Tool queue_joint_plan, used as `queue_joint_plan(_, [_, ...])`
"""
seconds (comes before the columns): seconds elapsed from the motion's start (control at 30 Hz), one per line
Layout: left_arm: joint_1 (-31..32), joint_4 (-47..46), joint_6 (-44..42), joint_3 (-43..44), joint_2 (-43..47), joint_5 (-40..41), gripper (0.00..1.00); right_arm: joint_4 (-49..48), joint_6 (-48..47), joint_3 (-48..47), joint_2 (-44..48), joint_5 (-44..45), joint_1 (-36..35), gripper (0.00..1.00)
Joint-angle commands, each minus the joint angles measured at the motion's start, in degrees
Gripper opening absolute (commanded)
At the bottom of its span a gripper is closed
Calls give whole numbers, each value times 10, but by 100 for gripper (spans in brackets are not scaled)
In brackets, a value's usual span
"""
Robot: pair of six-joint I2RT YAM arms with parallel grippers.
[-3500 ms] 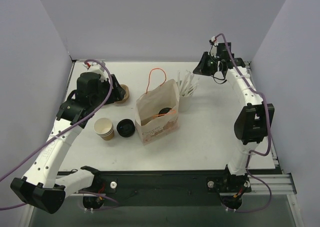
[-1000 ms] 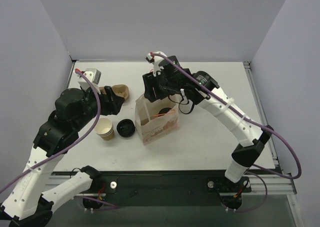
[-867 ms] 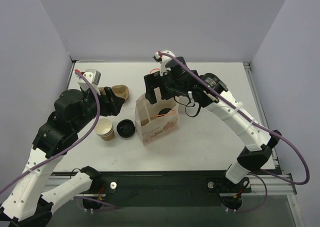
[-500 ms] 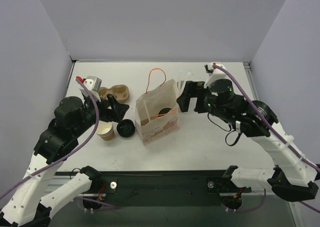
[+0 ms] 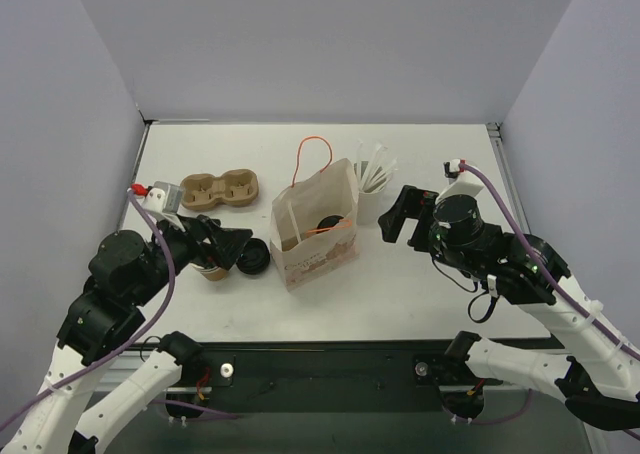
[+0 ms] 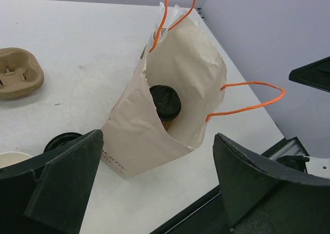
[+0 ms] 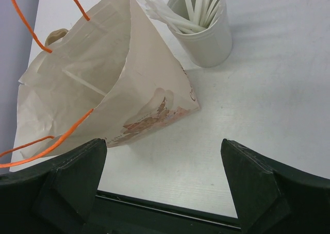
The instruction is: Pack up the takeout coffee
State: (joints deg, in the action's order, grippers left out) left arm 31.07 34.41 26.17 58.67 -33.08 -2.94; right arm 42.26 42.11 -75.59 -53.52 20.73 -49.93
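There's one tan kraft-paper bag [image 5: 315,236] standing open in the middle of the white table [image 5: 450,154], creased and soft-sided, with two thin orange cord handles. One small brown paper cup with a round black plastic lid [image 6: 165,101] sits upright down inside it, at the bottom. The bag has a pinkish print on one face and a bit of dark script near its base, but I can't read either.

To the left I count one stack of lidless tan paper cups [image 5: 207,267], one loose round black lid [image 5: 255,258] just beside it, and one moulded brown pulp carrier with two wells [image 5: 219,189] farther back. Behind the bag stands one white cup [image 7: 206,38] stuffed with paper-wrapped straws [image 7: 198,7].

The left gripper [image 5: 238,250] hangs spread wide over the lidless cups, holding nothing. The right gripper [image 5: 397,216], also spread wide and unloaded, sits right of the bag.
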Motion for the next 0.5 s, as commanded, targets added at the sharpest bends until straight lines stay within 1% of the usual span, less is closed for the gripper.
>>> queue_joint_plan(0.0, [0, -30, 6, 2, 1, 7, 97, -6, 4, -2, 5, 25, -2, 100])
queue_joint_plan(0.47, [0, -9, 12, -6, 22, 25, 97, -11, -5, 4, -3, 5, -2, 100])
